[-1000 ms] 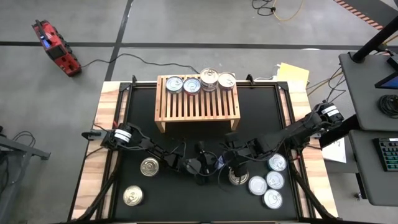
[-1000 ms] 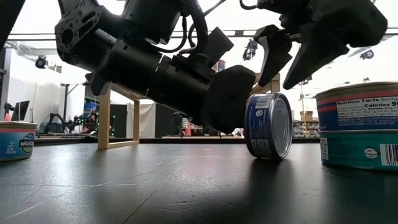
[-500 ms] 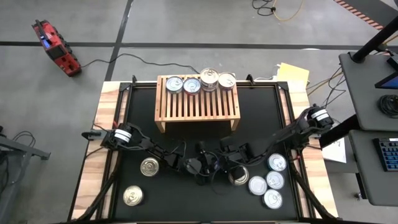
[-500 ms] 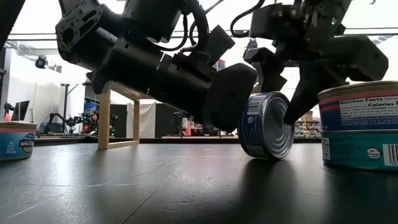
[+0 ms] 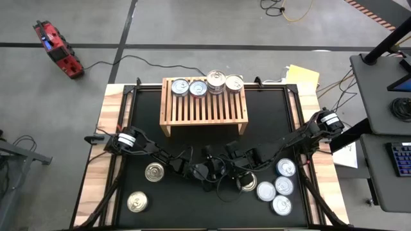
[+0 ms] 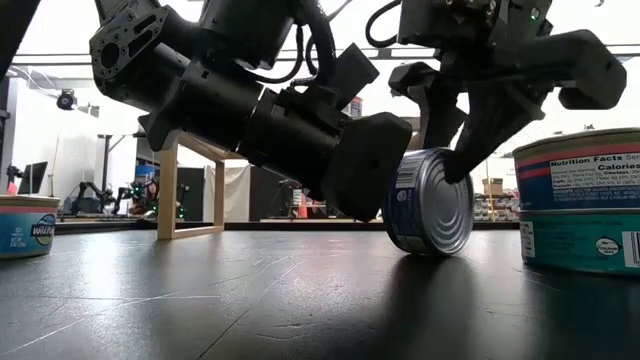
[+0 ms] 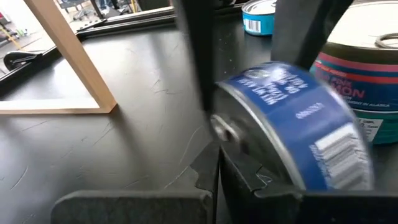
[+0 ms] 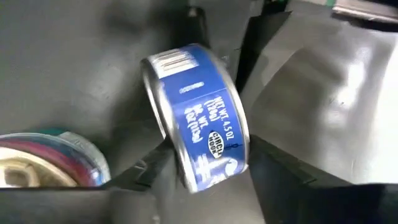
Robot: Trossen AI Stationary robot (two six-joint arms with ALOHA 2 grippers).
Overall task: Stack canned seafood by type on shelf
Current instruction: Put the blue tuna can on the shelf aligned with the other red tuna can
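Right gripper [image 6: 447,150] straddles one round, blue-labelled metal tin [image 6: 430,215] on edge, grip unclear; closed left gripper [image 6: 375,165] beside it; four tins top the slatted wooden shelf [image 5: 203,108].

Shiny metal tins, pale wood, matt black surface

The blue-labelled tin [image 6: 430,215] has a bright, glossy metal face and a smooth printed paper band; the shelf [image 5: 203,108] is light, unpainted slatted wood; the surface [image 6: 250,300] is dark, matt and faintly scuffed, edged in bare wood planks [image 5: 106,147].

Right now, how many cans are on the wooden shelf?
4, in a row at the back of the shelf: leftmost can, second can, third can, rightmost can. Others may hide underneath.
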